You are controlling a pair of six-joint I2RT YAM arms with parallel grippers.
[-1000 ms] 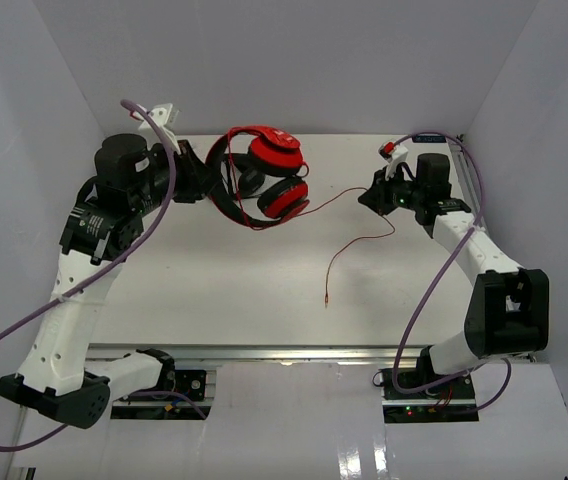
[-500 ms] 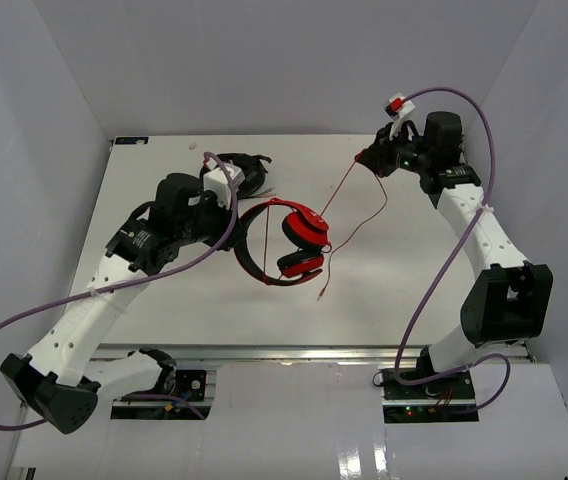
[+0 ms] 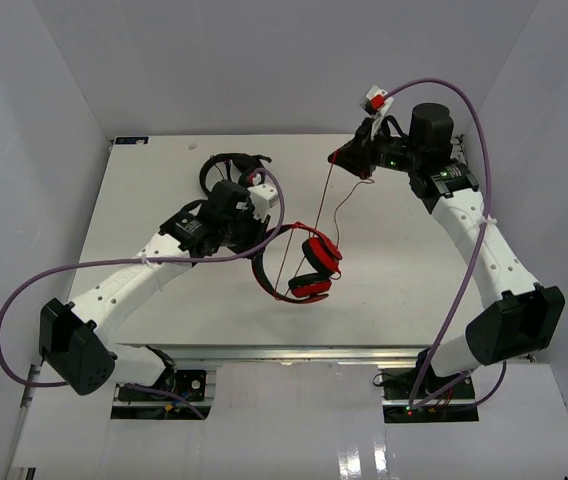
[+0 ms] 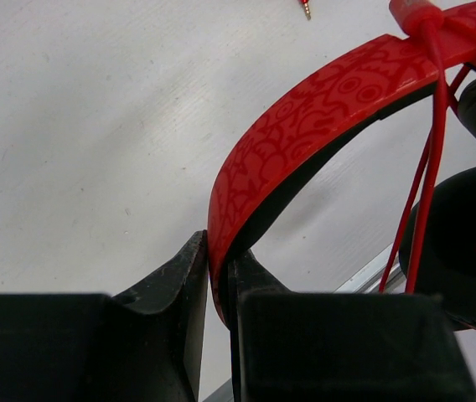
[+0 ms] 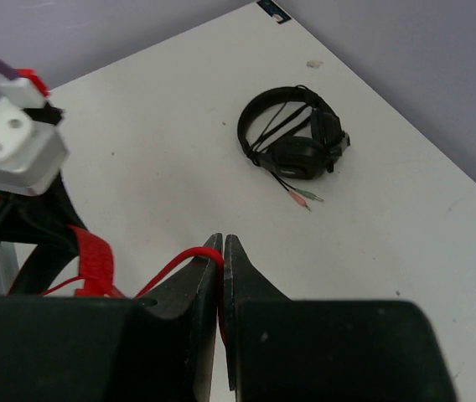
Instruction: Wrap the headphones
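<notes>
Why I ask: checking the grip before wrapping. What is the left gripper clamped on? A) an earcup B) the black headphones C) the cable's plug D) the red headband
D: the left wrist view shows the left gripper shut on the red headband; the right gripper pinches the red cable.

Lab booth: white walls [image 3: 294, 60], table [image 3: 394, 280]

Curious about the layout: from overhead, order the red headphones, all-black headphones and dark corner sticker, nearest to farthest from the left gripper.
1. Red over-ear headphones: clamped in the left gripper.
2. All-black headphones: just behind it.
3. Dark sticker: far-left corner.
</notes>
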